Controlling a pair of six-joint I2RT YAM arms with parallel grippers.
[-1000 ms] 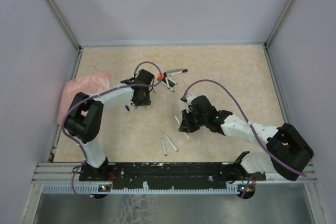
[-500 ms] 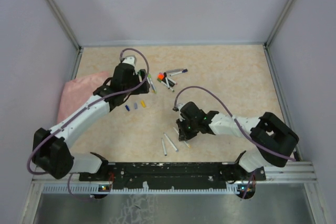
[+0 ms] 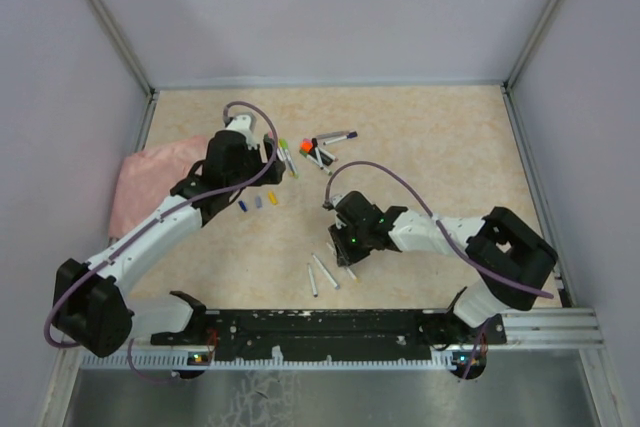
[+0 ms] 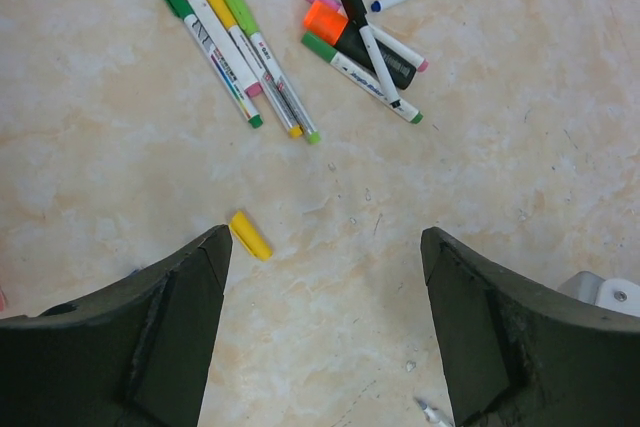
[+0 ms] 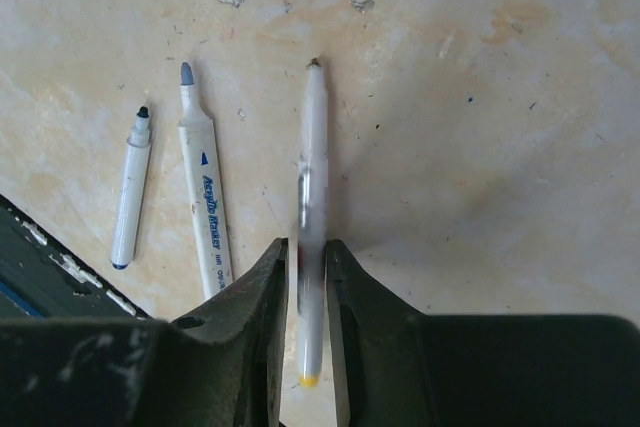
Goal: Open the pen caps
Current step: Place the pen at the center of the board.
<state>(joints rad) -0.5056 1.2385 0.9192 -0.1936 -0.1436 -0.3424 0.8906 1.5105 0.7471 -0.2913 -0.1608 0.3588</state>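
- Nearest, the right gripper (image 5: pixel 306 249) brackets a slim white pen barrel with a yellow end (image 5: pixel 314 137), which is blurred. Whether it is clamped cannot be told. Two uncapped white markers (image 5: pixel 205 197) lie just beside it.
- Beyond, the left gripper (image 4: pixel 325 239) hangs spread wide and empty near a loose yellow plastic cap (image 4: pixel 250 235).
- Farthest, four capped markers (image 4: pixel 235 52) lie in a row near a thick dark highlighter (image 4: pixel 375 52).

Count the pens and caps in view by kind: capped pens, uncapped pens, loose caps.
Capped slim white marker pens: 9
Thick dark highlighter with an orange end: 1
Uncapped white marker pens: 3
Loose small plastic caps: 3 (blue, purple, yellow)
Total: 16
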